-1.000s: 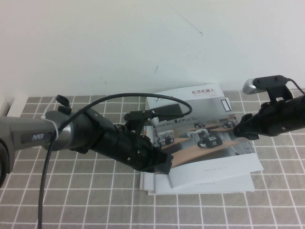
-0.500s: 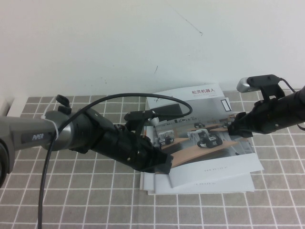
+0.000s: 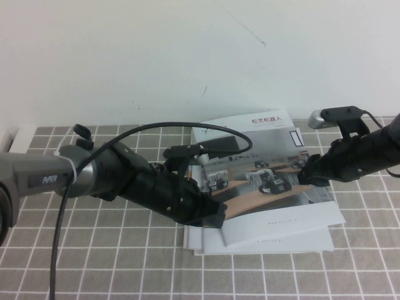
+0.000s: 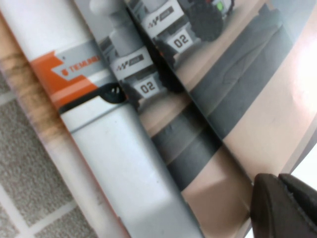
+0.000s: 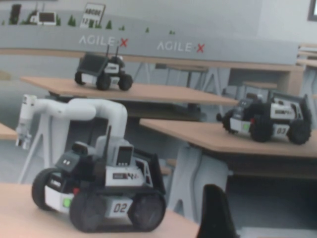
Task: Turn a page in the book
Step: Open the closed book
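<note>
Grey checked cloth (image 3: 112, 262) covers the table below a white wall (image 3: 125, 56). Nearest lie plain white booklets (image 3: 262, 244), with the book (image 3: 262, 156) on top, cover closed. The left gripper (image 3: 212, 215) sits at the book's left edge; its fingers are closed. The right gripper (image 3: 299, 172), fingers wide, hovers over the page (image 3: 281, 206), holding nothing.

Glossy paper book (image 3: 269, 181) — checked cloth
</note>
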